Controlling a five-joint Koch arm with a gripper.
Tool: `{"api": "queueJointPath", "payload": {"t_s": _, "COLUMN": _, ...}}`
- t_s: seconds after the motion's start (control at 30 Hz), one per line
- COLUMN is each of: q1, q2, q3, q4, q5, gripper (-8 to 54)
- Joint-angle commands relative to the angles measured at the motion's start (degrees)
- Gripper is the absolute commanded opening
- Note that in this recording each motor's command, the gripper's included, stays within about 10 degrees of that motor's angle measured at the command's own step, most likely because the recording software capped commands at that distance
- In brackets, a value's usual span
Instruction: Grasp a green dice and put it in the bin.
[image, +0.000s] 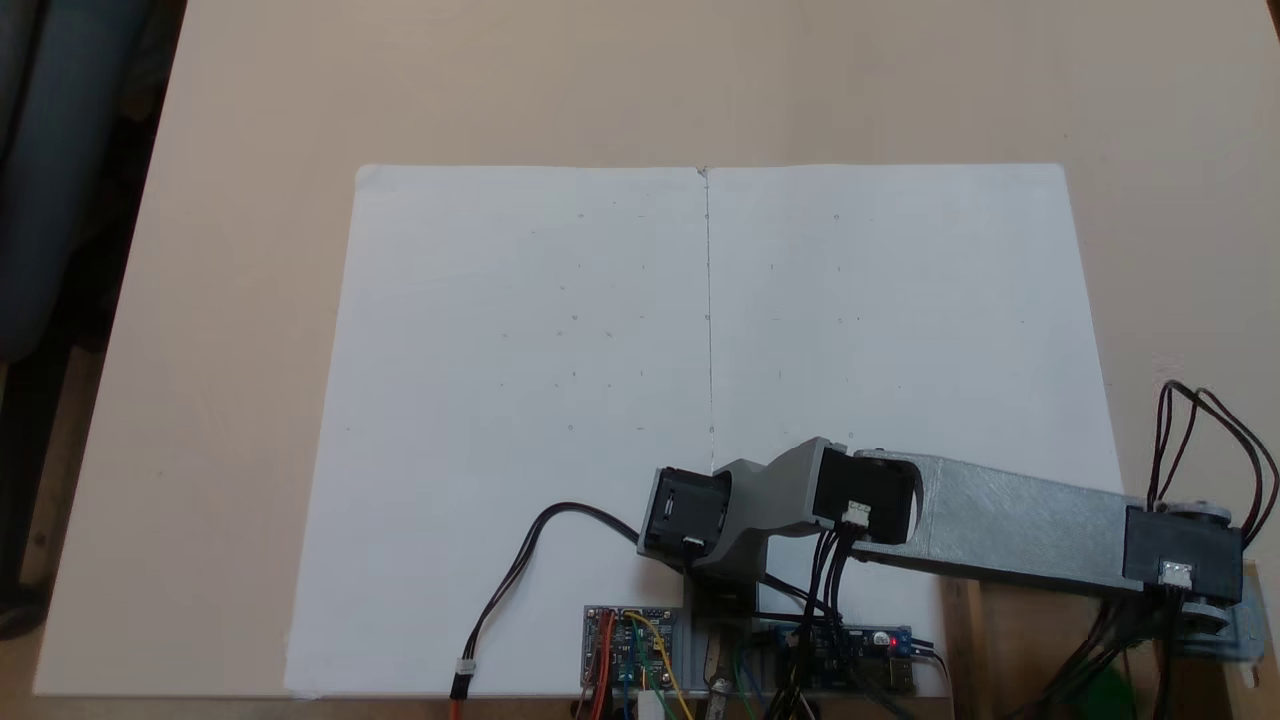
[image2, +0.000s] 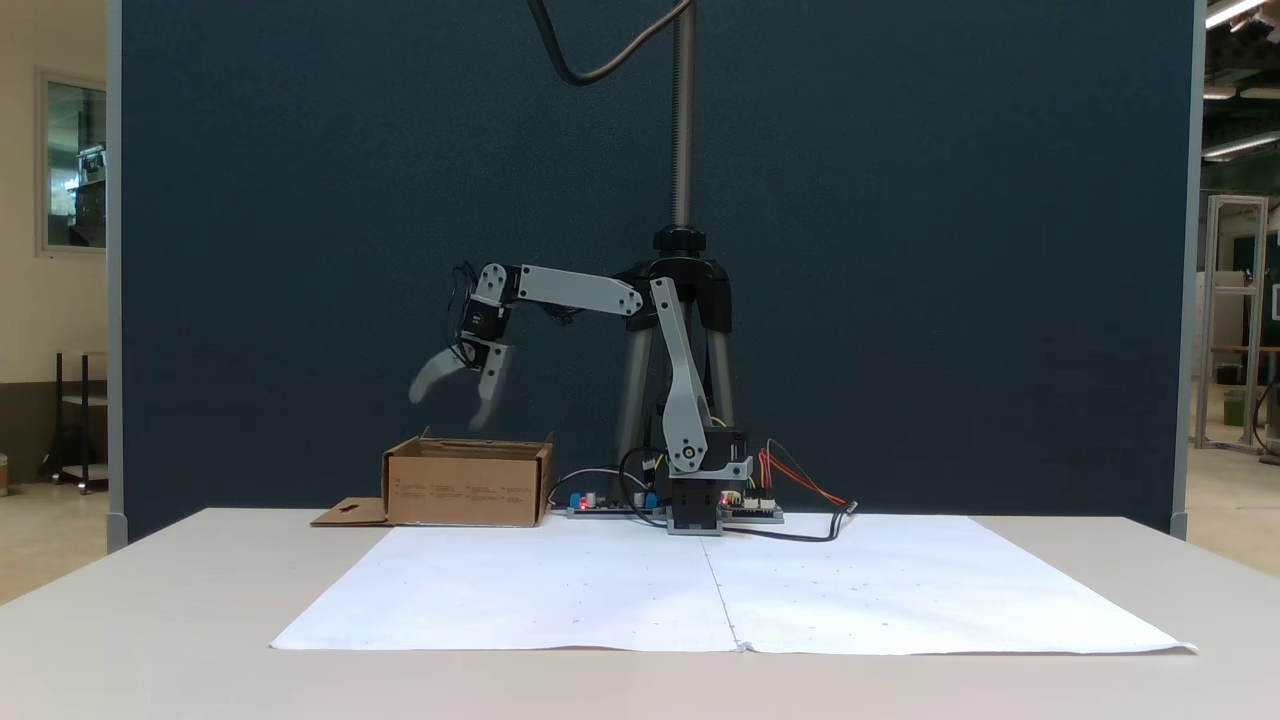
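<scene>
Gripper (image2: 452, 405) poised above the bin (image2: 467, 484) with jaws spread and nothing between them (a green patch (image: 1110, 690) beneath the arm suggests the green dice lies inside), so the task appears essentially complete.

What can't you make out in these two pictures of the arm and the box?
- Inside of the bin: hidden by its front wall in a fixed view, so the dice cannot be confirmed.
- Gripper: open above the bin, tips motion-blurred.
- Green patch under cables, cut by the bottom edge: unidentifiable.

Dark blue partition (image2: 900, 250) behind beige table (image2: 150, 620); ceiling lights (image2: 1235, 12) right.
</scene>
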Motion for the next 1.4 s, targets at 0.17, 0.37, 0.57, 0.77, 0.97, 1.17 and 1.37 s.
{"api": "queueJointPath", "payload": {"t_s": 0.17, "q1": -17.58, "q2": 15.82, "q3": -0.79, "q4": -12.04, "q5": 3.08, "gripper": 44.3}}
{"api": "queueJointPath", "payload": {"t_s": 0.37, "q1": -40.69, "q2": 20.74, "q3": -0.79, "q4": -13.10, "q5": 4.83, "gripper": 44.4}}
{"api": "queueJointPath", "payload": {"t_s": 0.57, "q1": -60.56, "q2": 20.65, "q3": -0.26, "q4": -13.01, "q5": 4.92, "gripper": 44.8}}
{"api": "queueJointPath", "payload": {"t_s": 0.77, "q1": -76.03, "q2": 20.57, "q3": 0.44, "q4": -13.10, "q5": 5.19, "gripper": 45.3}}
{"api": "queueJointPath", "payload": {"t_s": 0.97, "q1": -89.12, "q2": 23.12, "q3": 3.43, "q4": -16.08, "q5": 5.98, "gripper": 45.4}}
{"api": "queueJointPath", "payload": {"t_s": 1.17, "q1": -93.69, "q2": 29.53, "q3": 21.18, "q4": -29.86, "q5": 5.98, "gripper": 44.6}}
{"api": "queueJointPath", "payload": {"t_s": 1.37, "q1": -93.78, "q2": 34.80, "q3": 33.49, "q4": -41.82, "q5": 5.98, "gripper": 44.3}}
